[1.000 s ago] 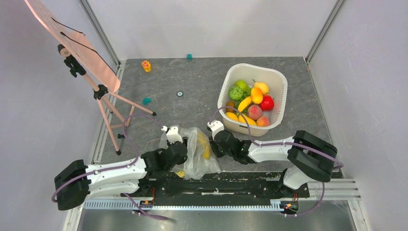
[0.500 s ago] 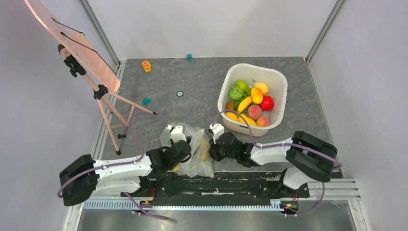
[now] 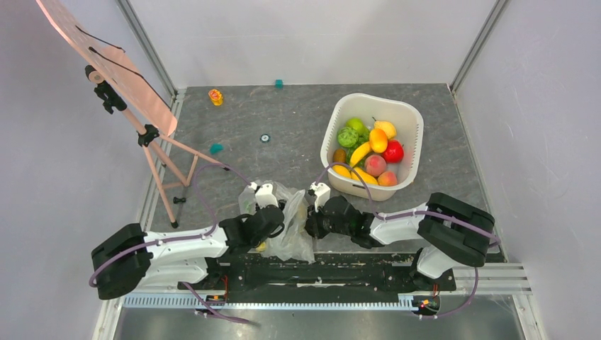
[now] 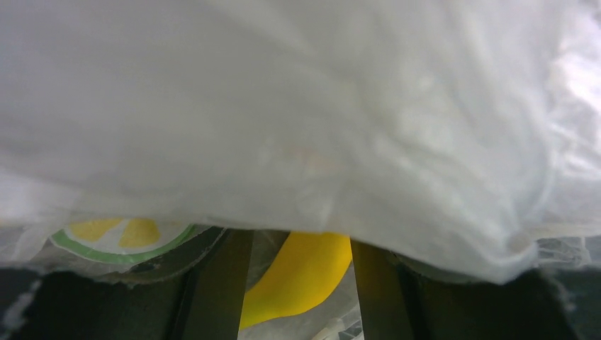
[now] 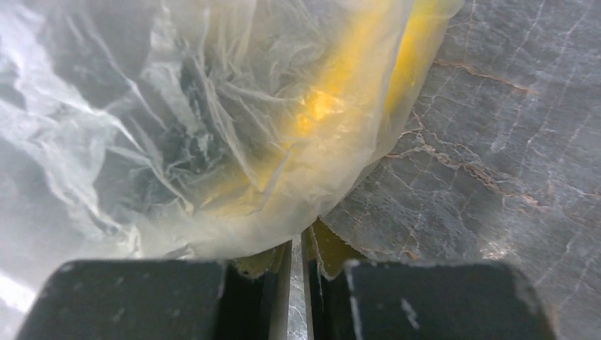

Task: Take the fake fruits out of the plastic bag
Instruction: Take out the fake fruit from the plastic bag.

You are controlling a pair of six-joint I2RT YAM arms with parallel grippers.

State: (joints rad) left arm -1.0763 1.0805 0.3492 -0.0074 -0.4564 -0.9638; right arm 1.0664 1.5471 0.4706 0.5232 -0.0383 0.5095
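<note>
The see-through plastic bag (image 3: 287, 221) lies crumpled at the near edge, between my two grippers. My left gripper (image 3: 275, 228) is pushed into its left side. In the left wrist view the bag (image 4: 298, 106) drapes over the fingers, and the left gripper (image 4: 298, 283) is half open around a yellow banana (image 4: 305, 265) lying slantwise between them. My right gripper (image 3: 309, 224) is at the bag's right edge. In the right wrist view the right gripper (image 5: 298, 283) is shut on a thin fold of the bag (image 5: 212, 142). A yellow fruit (image 5: 340, 92) shows blurred through the film.
A white basin (image 3: 411, 120) with several toy fruits stands at the back right. A pink easel (image 3: 135, 106) leans at the left. Small blocks (image 3: 215, 97) (image 3: 279, 83) (image 3: 216, 148) and a small ring (image 3: 265, 138) lie on the grey floor.
My left arm has moved only slightly right. The right gripper has edged left with the bag's edge in it.
</note>
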